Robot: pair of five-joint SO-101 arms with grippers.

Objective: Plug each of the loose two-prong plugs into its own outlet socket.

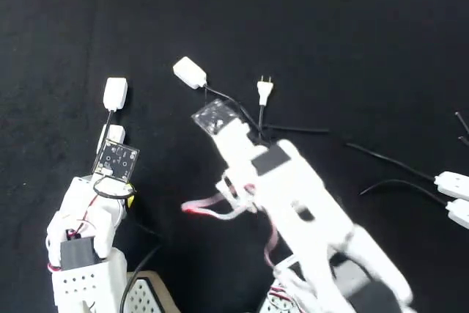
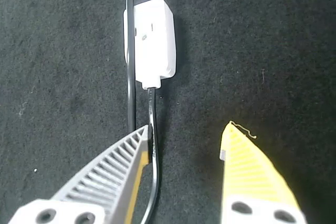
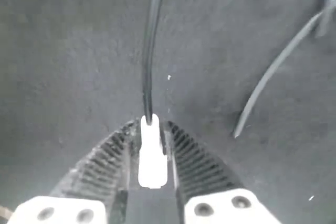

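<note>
Right hand (image 3: 149, 129) clamped shut on white plug (image 3: 152, 158), cord running ahead. Left hand (image 2: 186, 129) part open, holding nothing, outlet socket (image 2: 152, 40) just ahead of it. 1 loose plug (image 1: 264, 90) lies on tabletop (image 1: 352, 49).

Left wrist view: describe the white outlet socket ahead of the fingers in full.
The outlet socket is a white, plastic-looking rectangular block, lying flat on the black cloth. Its top face shows two slots and a hole. A black cord leaves its near end and runs beside the left gripper's grey finger. A second black cord lies along one side. Nothing is plugged in; the open fingers do not touch it.
</note>
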